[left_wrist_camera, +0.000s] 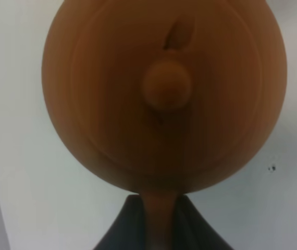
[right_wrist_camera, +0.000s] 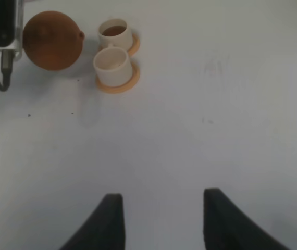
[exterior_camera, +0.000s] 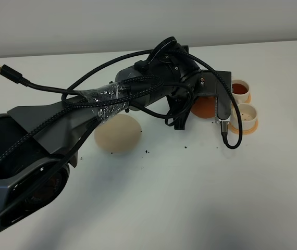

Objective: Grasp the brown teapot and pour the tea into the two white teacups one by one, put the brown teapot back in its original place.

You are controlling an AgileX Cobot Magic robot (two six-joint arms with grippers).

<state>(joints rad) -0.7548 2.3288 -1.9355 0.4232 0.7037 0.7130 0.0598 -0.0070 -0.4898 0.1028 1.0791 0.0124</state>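
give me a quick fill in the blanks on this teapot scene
1. The left claw holds the teapot by its ____.
2. The far cup is filled; the near cup is ____.
3. The right claw is ____, with nothing between its fingers.
Missing words: handle; empty; open.

The teapot and left arm leave the cups' coasters in view. The worktop beyond the cups lies open.
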